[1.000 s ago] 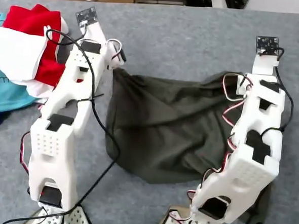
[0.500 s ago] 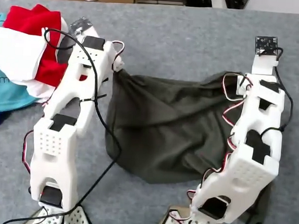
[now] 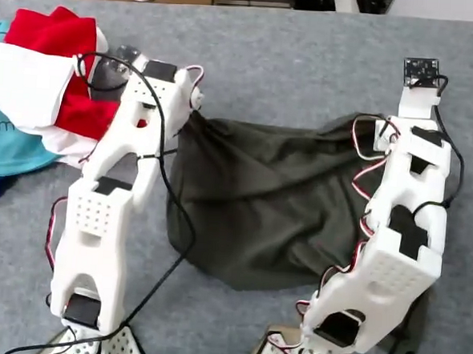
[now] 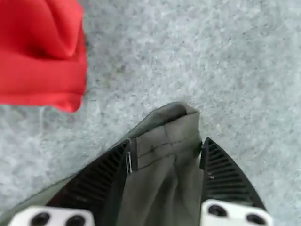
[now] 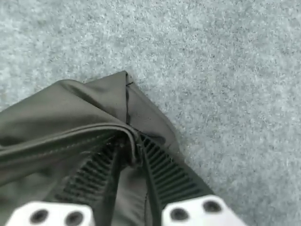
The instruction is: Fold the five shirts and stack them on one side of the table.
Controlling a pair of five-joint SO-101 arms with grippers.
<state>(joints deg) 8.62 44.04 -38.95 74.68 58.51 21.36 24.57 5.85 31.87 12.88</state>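
The olive shirt [image 3: 267,203] is spread crumpled on the table [image 3: 308,61], one corner between the left gripper's open fingers, another clamped in the right gripper [image 5: 134,148]. A pile [image 3: 25,92] of red, white and teal shirts is heaped beside the left arm [image 3: 106,209], which hides part of it

Shells: white moulded plastic left arm [image 3: 97,225] and right arm [image 3: 397,235], black servo blocks inset.
Cables: black lead [image 3: 189,234] on the left; red, white and black wires [image 3: 358,180] on the right.
Left end effector [image 4: 167,143], right end effector [image 5: 131,143]: black ribbed fingers [image 4: 101,174], white bases with dark screw holes.
Board: small black circuit board [image 3: 422,72] at the right arm's 12 o'clock end.
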